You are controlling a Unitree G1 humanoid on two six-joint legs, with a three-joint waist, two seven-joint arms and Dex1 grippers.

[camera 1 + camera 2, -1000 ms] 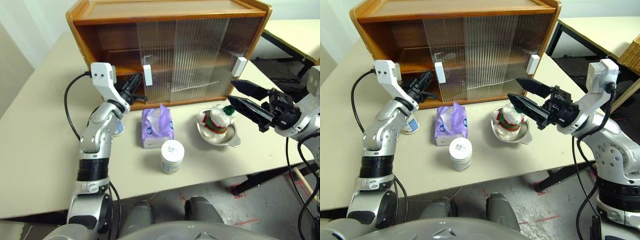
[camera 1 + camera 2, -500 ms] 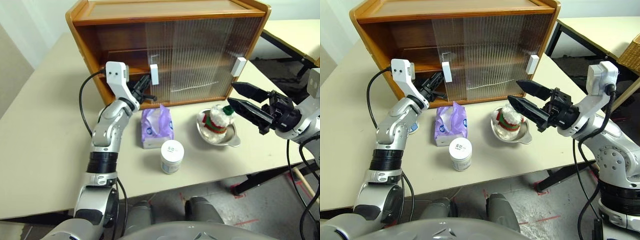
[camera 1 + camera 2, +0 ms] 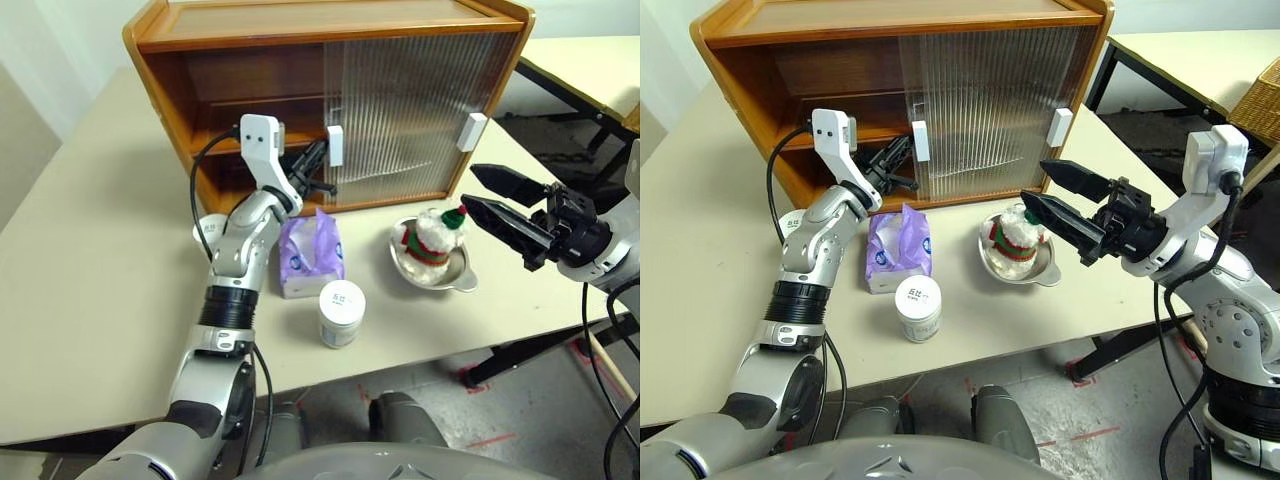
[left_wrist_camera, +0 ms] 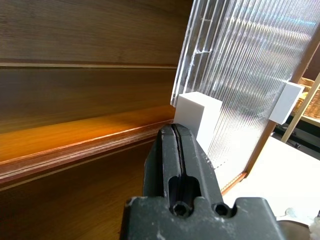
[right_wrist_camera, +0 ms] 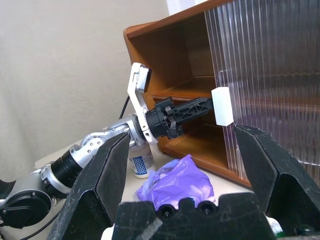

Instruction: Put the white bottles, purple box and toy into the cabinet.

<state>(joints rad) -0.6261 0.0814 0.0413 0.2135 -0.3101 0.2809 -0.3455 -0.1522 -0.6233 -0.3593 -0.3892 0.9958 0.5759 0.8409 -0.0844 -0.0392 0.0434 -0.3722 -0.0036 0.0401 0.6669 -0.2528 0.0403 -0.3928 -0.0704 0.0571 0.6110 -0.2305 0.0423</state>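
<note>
The cabinet [image 3: 330,25] stands at the back of the table, its left half open. My left gripper [image 3: 320,160] is shut with nothing in it, its tip pressed against the white handle [image 3: 335,145] of the left ribbed door [image 4: 240,60]. The purple box [image 3: 310,255] lies in front of the cabinet. One white bottle [image 3: 341,313] stands nearer the front edge, and another [image 3: 207,232] peeks out behind my left forearm. The toy [image 3: 430,238] sits in a metal dish [image 3: 455,282]. My right gripper [image 3: 472,188] hovers open just right of the toy.
The second door's white handle [image 3: 467,132] is at the cabinet's right end. Another table [image 3: 590,70] stands at the far right across a gap of floor. Bare tabletop [image 3: 90,260] spreads out on the left.
My left gripper has moved to the right with the white handle, sliding the left door right and widening the cabinet's opening. The right gripper has stayed put.
</note>
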